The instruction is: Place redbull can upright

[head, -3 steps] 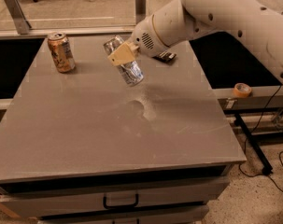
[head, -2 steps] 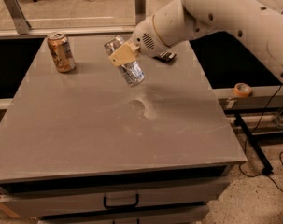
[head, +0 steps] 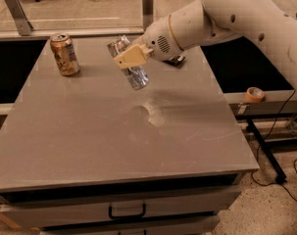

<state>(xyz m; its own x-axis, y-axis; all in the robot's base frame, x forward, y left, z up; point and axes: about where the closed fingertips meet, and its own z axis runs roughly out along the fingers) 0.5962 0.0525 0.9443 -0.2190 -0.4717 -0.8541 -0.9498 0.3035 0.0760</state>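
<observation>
The redbull can (head: pixel 130 66) is a slim silver can with blue markings. It hangs tilted in the air above the grey table (head: pixel 89 131), its top toward the upper left and its base toward the lower right. My gripper (head: pixel 128 58) comes in from the right on the white arm and is shut on the redbull can around its middle; one tan finger (head: pixel 131 56) lies across the can's front. The can's base is clear of the tabletop, above its shadow near the table's middle.
An orange-tan can (head: pixel 64 54) stands upright at the table's back left. A small dark object (head: pixel 175 59) lies on the table behind the gripper. A roll of tape (head: pixel 255 94) sits on a rail to the right. Drawers (head: pixel 126 210) front the table.
</observation>
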